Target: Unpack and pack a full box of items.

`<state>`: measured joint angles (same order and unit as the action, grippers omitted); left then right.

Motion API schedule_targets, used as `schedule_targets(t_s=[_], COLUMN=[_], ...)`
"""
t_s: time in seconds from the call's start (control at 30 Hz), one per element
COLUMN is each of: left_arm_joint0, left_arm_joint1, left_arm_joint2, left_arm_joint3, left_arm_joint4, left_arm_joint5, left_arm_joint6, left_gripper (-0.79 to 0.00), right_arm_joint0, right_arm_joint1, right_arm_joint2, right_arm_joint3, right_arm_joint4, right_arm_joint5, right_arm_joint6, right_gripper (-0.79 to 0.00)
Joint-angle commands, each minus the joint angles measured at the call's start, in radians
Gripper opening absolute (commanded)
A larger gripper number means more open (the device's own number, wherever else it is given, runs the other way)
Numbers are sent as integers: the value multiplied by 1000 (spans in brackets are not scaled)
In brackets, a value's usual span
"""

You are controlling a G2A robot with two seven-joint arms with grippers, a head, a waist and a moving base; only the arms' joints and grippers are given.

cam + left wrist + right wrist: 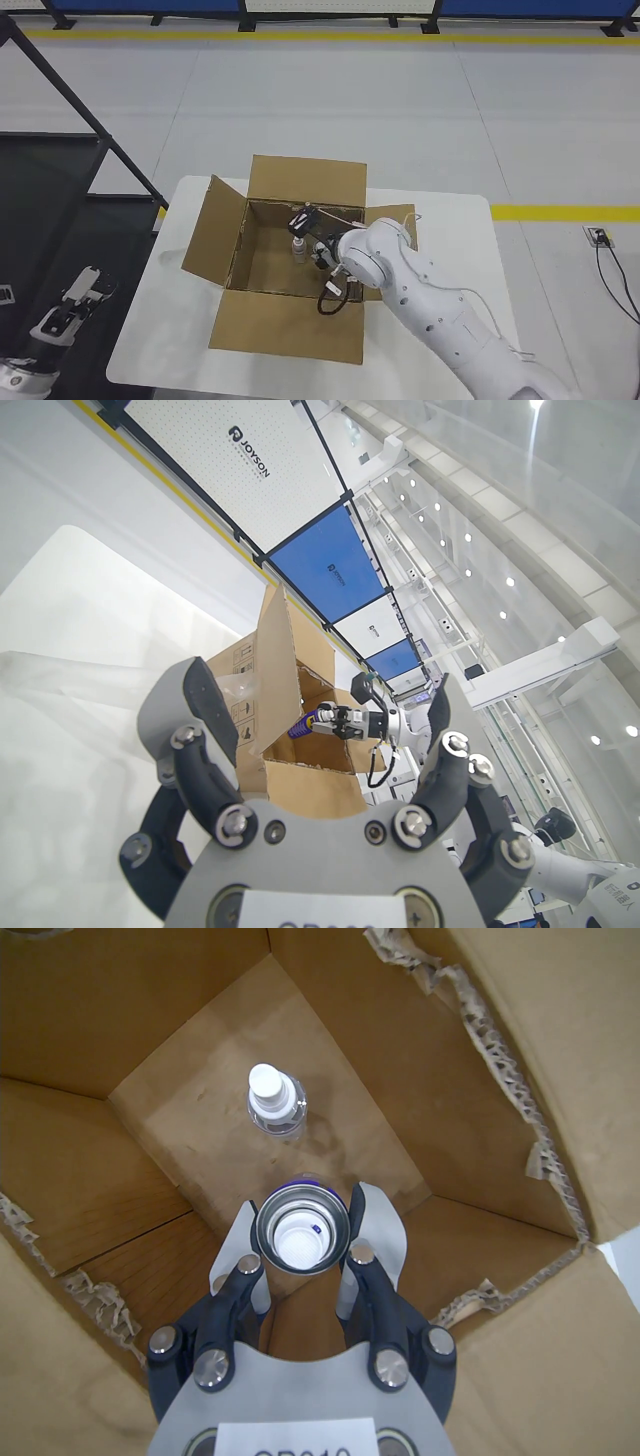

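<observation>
Clamping silver-rimmed purple can (300, 1239) w/ white nozzle: R gripper (303, 1206); L gripper (322, 681) splayed.

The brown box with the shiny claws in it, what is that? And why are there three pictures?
It is a robot with two arms, working at a white table. One camera looks down from above, and each arm has a camera on its wrist, so you get three pictures. On the table stands an open cardboard box. The claws are grippers, the robot's hands. The right gripper is shut on a purple spray can, holding it over the inside of the box. You are looking straight down at the can's top. A clear bottle with a white cap stands on the box floor. The left gripper is open and empty, off beside the table.
</observation>
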<state>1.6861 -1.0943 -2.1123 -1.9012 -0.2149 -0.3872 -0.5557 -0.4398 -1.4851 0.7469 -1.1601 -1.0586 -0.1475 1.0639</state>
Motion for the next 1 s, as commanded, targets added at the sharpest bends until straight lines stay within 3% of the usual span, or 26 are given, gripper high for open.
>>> schedule_targets(t_s=[0.0,0.03,0.1,0.27,0.43,0.6,0.67,0.7,0.73,0.87,0.97], left_arm_joint0=[-2,-3,-4,-2,1,3,-3,-9,-13,-39,-76], left_arm_joint1=[0,1,1,1,1,0,1,2,3,6,9], left_arm_joint2=[3,4,6,4,2,2,10,18,26,71,120], left_arm_joint3=[0,1,2,4,2,2,-1,-8,-11,-19,-15], left_arm_joint4=[4,5,7,9,12,12,13,21,32,77,130], left_arm_joint5=[1,0,0,-1,0,20,38,42,39,43,63], left_arm_joint6=[-3,-3,-5,-7,-3,14,12,2,-7,-25,-36], left_gripper=[0,0,0,0,0,0,0,0,0,0,0], right_arm_joint0=[14,22,35,61,82,92,81,64,46,-75,-226], right_arm_joint1=[-10,-17,-28,-48,-64,-68,-59,-48,-38,11,53], right_arm_joint2=[-15,-24,-37,-51,-55,-39,-12,14,38,154,282], right_arm_joint3=[42,73,110,180,233,234,196,153,111,-119,-357], right_arm_joint4=[5,3,4,18,31,31,27,21,12,-27,-51], right_arm_joint5=[3,8,14,14,7,6,11,12,18,15,8], right_arm_joint6=[-16,-25,-40,-69,-85,-100,-123,-137,-145,-159,-184], right_gripper=[-659,-570,-468,-394,-259,-200,-163,-46,0,0,0])
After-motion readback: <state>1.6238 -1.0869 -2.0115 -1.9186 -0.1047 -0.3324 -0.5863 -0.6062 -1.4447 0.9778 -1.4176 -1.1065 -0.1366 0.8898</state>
